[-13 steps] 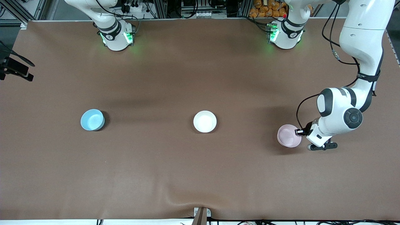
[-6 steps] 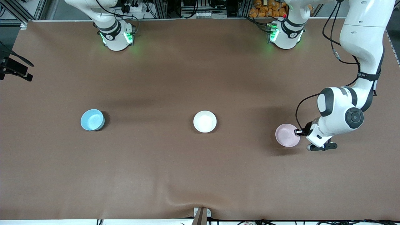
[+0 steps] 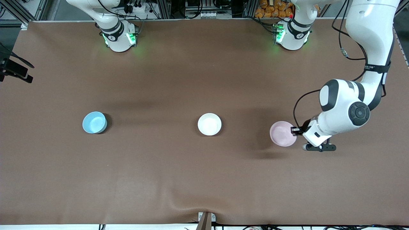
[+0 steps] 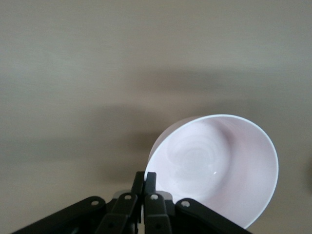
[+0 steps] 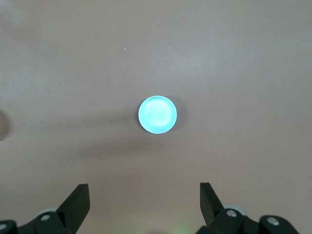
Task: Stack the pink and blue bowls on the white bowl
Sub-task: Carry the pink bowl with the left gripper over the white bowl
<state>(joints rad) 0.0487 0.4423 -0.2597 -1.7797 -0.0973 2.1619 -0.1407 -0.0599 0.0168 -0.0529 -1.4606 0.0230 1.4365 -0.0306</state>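
Even overhead light leaves soft shadows on the brown table (image 3: 179, 179) beside each bowl, green glow at both arm bases, and the left wrist view looks washed and hazy.

The small round pale pink plastic bowl (image 3: 282, 134) is lifted off the brown tabletop (image 3: 204, 179) toward the left arm's end, tilted, pinched at its rim. The glossy small round white bowl (image 3: 209, 124) sits upright mid-tabletop. The small round sky-blue bowl (image 3: 94, 122) sits upright toward the right arm's end.

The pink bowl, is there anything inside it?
The pink bowl looks empty: only its glossy inside shows. The left gripper pinches its rim, hiding a sliver there.
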